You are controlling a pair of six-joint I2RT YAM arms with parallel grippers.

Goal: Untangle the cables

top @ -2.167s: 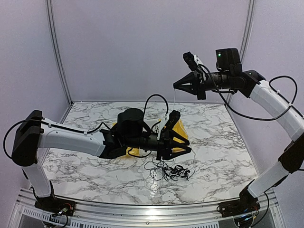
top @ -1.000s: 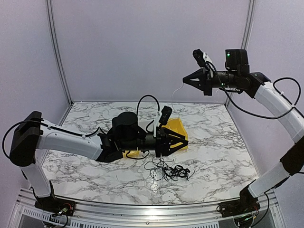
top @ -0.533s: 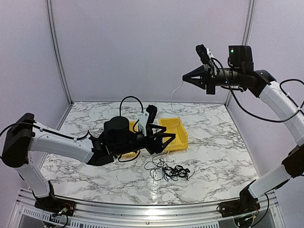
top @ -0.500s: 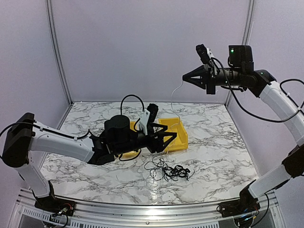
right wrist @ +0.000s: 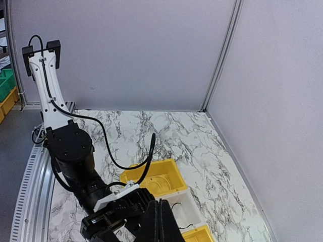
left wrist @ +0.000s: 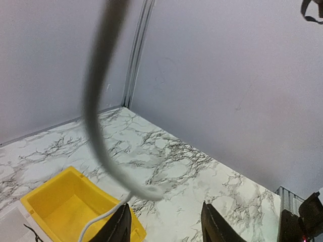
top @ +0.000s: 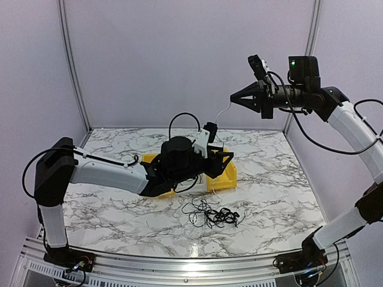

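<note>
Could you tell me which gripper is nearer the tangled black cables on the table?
Left. The left gripper hovers just behind the black cables, by the yellow bin; the right gripper holds the pale cable high above the table.

walls point(top: 179, 60): plain lilac | table point(top: 281, 179): white marble, grey veins | posts point(top: 73, 66): metal

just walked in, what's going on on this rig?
Cable untangling, partway through. The right gripper, raised high, is shut on a pale cable that hangs down toward the yellow bin. The left gripper is open by the bin, with nothing between its fingers. The black cables lie tangled on the table in front of the bin.
</note>
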